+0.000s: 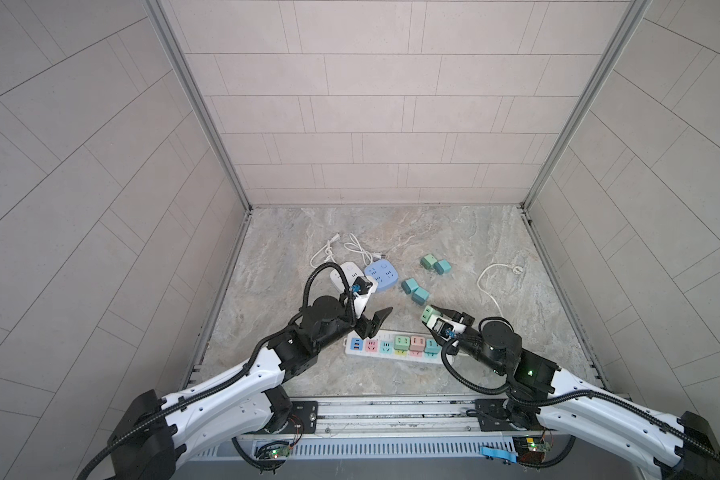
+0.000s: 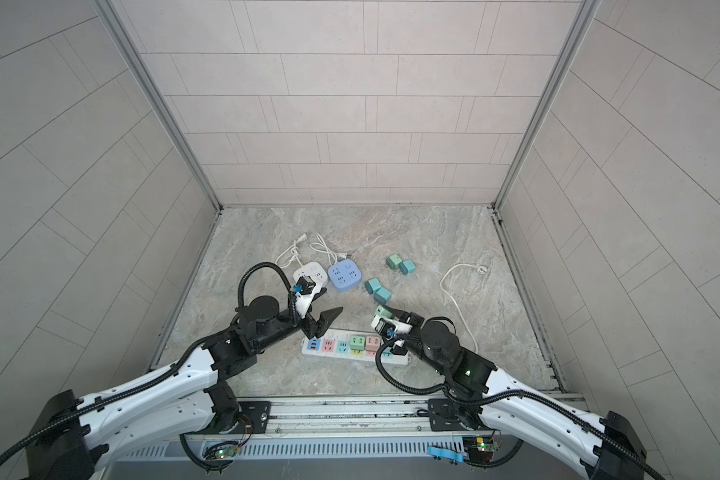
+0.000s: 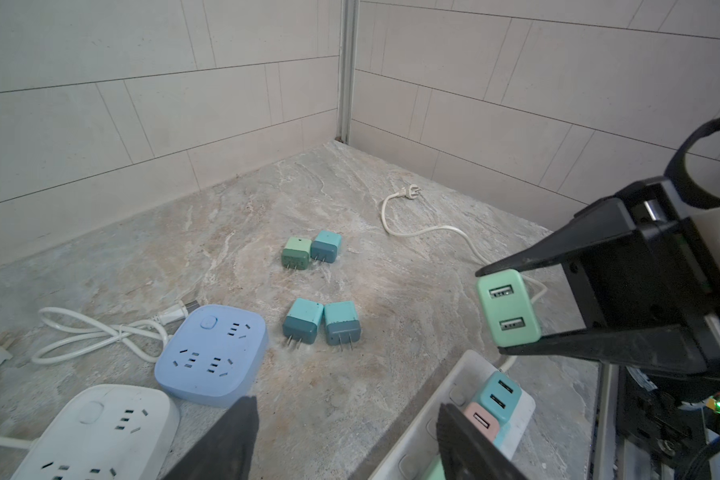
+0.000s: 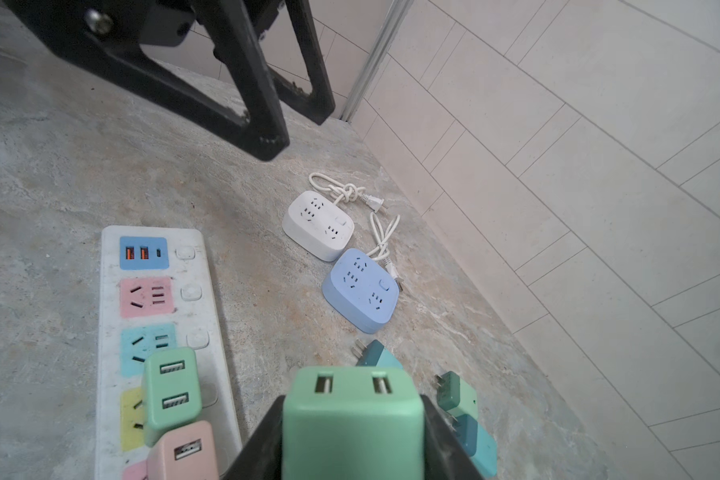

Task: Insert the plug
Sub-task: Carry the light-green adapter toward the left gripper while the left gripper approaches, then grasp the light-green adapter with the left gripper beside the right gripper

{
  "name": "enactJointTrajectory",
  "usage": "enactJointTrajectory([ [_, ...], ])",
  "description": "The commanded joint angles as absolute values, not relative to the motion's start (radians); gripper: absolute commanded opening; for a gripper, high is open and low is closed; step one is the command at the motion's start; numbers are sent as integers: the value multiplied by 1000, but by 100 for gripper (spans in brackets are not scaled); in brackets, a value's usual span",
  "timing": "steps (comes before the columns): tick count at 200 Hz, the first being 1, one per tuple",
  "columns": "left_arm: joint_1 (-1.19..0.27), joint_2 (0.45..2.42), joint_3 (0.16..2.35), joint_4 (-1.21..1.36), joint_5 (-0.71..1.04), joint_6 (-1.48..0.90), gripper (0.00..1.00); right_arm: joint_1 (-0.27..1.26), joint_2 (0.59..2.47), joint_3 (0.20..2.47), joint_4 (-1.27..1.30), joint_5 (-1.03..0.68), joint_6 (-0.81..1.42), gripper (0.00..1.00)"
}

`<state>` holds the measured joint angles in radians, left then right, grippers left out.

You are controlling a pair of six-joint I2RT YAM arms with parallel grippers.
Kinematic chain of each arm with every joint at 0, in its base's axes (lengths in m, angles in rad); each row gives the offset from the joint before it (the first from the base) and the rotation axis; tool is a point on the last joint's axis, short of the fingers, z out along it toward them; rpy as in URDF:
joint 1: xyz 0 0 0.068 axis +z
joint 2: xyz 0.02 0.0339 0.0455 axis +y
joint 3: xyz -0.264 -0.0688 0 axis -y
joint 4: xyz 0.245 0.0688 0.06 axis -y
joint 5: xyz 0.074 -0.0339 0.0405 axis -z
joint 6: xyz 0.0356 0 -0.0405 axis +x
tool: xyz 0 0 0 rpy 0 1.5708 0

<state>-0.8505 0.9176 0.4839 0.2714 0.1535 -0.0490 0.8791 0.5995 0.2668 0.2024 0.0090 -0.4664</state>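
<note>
Right wrist, plug (image 4: 352, 432) inside right gripper (image 4: 350, 411)

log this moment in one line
right gripper: shut on green plug, not inserted | left gripper: open, empty | power strip: three plugs in

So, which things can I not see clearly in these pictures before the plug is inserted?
- Prongs of the mint plug in the right gripper: hidden behind its own body in both wrist views.
- Rightmost sockets of the power strip: partly covered by the right arm in both top views, cut off by the bottom edge in the right wrist view.
</note>
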Motion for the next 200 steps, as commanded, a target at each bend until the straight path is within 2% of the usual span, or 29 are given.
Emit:
enactJointTrajectory([
  [1,-856,942,516,299,260,-23,72,884,583,278,260,14,-556,0],
  [67,-862,1014,557,307,373,-55,71,919,649,253,356,-72,-679,0],
  [144,-864,1061,579,324,432,-99,71,983,746,259,466,-33,-712,0],
  [200,-869,1064,585,326,453,-107,71,1031,850,311,497,67,-726,0],
])
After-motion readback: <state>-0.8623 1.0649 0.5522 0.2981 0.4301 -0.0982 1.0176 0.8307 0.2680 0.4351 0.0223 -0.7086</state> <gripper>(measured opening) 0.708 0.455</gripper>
